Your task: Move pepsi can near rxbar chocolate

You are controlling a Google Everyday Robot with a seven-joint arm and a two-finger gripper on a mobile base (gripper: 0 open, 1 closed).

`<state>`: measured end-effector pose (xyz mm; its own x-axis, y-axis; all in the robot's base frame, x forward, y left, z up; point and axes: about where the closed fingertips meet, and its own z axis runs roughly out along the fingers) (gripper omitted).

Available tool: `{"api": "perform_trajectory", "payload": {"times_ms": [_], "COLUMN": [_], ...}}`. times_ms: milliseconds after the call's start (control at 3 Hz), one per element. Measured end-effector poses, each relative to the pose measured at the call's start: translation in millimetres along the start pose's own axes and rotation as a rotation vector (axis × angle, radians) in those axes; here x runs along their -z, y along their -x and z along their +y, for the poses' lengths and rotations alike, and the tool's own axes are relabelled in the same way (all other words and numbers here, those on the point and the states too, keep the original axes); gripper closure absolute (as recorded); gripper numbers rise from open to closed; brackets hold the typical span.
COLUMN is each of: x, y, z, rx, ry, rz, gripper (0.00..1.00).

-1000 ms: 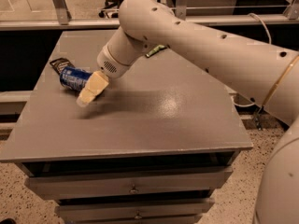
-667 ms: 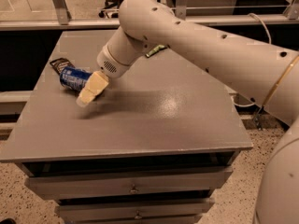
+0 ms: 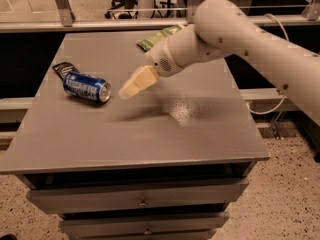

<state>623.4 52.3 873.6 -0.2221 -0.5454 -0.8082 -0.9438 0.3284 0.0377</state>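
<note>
Me, the gripper (image 3: 126, 91): I hang over the grey table (image 3: 150, 139), a little toward 10 o'clock from its middle; my pale tan tip slants down toward 8 o'clock; my shadow lies on the tabletop at my 6 o'clock

My grip: I cannot tell whether I am open or closed, since I show only as one tapered wedge; I am not on the can

My arm (image 3: 235, 34): white and thick; it comes in from 3 o'clock, crosses the far right part of the table and ends at the wrist just at my 2 o'clock

Pepsi can (image 3: 86, 86): blue, lying on its side on the left part of the table, at about 9 o'clock from the middle; one silver end faces 4 o'clock, toward me; it sits near me at my 9 o'clock, with bare tabletop between us

Rxbar chocolate (image 3: 63, 70): flat black wrapper lying at the can's 10 o'clock, close to the table's left edge; its near corner runs behind the can's far end, so I cannot tell whether the two touch or just sit beside each other

Green chip bag (image 3: 159, 37): lying flat near the table's far edge at 12 o'clock, partly hidden behind my arm; well apart from the can and the bar

Drawers (image 3: 142, 202): grey fronts with small knobs, below the table's front edge at 6 o'clock
</note>
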Motion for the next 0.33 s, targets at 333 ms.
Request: {"api": "perform_trajectory", "payload": {"times_ms": [333], "x": [83.3], "y": [-20.4], "z": [-37.3], "rx": [0.005], "ry": [-0.085], "rz": [-0.15], "gripper": [0.0]}}
